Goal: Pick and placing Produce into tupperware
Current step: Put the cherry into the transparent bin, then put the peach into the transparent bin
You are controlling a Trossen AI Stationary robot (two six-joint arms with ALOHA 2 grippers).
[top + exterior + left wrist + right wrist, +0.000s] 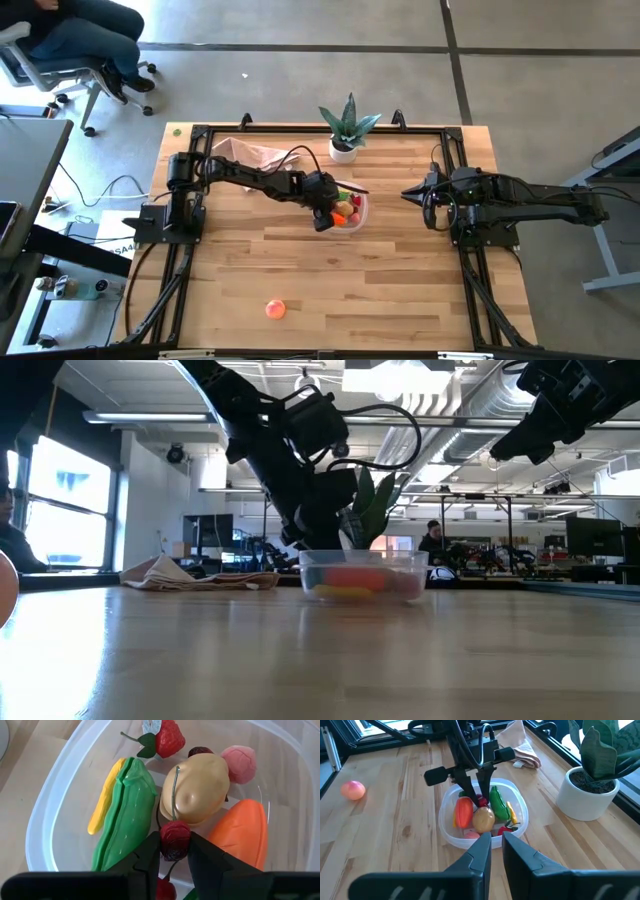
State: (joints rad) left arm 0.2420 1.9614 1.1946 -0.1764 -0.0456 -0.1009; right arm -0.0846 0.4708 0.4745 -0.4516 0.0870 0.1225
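Presently the work surface is a light wooden table [400, 290] of joined planks, framed by black rails, standing on a grey concrete floor. The tupperware [359, 213] sits near the table's middle, close to a white-potted spiky plant [346, 128] at the far edge. A crumpled pinkish cloth [250, 152] lies at the far left, near the left arm's base.

The left gripper [173, 851] is lowered into the tupperware [55, 815], fingers clamped on a dark red cherry [174, 839] by its lower part. Beneath and around it in the container lie a green pod [125, 820], a yellow strip [104, 797], a tan potato-like piece [200, 790], an orange carrot [242, 832], a strawberry [167, 737] and a pink piece [239, 757].

One peach [275, 309] remains alone on the table near the front edge, well apart from the container.

The right gripper [496, 843] hangs raised over the right side of the table, aimed toward the tupperware [447, 827], fingers nearly together with a narrow gap and nothing between them.

The room beyond is an open workshop with ceiling ducts, windows at left and benches; a seated person [434, 540] shows in the background. In the high view another person's legs [80, 40] on an office chair appear at the upper left
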